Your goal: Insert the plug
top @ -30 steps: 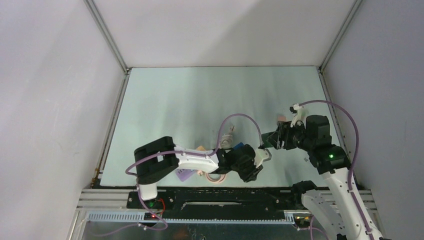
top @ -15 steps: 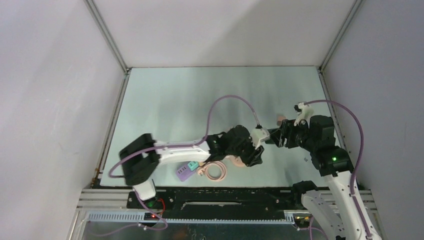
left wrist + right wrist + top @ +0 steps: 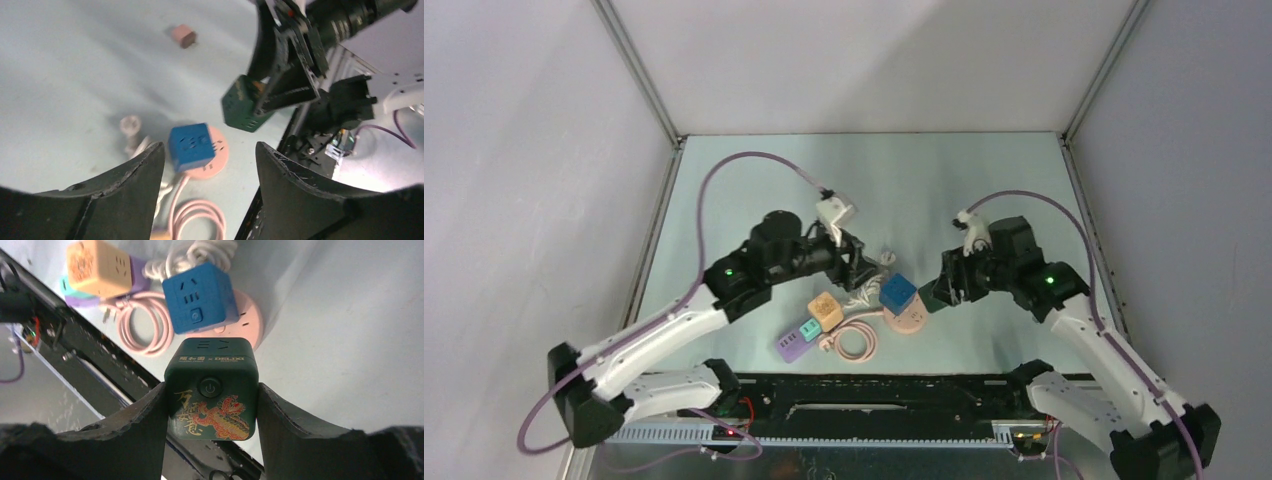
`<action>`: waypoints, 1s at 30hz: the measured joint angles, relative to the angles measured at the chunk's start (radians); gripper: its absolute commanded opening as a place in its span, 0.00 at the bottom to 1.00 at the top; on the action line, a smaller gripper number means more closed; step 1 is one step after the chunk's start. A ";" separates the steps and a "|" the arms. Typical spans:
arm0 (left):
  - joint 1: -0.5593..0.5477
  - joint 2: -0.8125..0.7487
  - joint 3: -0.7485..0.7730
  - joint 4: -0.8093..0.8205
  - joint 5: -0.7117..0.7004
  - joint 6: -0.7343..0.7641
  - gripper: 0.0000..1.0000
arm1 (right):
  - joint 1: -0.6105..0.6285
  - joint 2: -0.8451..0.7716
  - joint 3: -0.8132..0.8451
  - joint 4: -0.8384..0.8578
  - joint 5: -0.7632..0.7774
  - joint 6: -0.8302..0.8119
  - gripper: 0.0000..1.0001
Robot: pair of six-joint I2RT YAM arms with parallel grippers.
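Smooth matt plastic green cube (image 3: 210, 390); smooth pink cable (image 3: 167, 330); matt table (image 3: 350, 315).

**Soft light over the desk, one wrist view blurred**

Even, diffuse light fills the overhead view, and the table (image 3: 754, 190) shows a whitish sheen toward its far edge. The left wrist view is soft with blur. The right wrist view is crisp on the green cube (image 3: 211, 390), while the dark fingers (image 3: 125, 440) beside it lie out of focus.
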 measured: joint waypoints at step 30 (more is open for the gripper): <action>0.403 -0.385 -0.151 -0.473 -0.227 0.031 1.00 | 0.352 0.307 0.071 -0.013 0.272 -0.143 0.00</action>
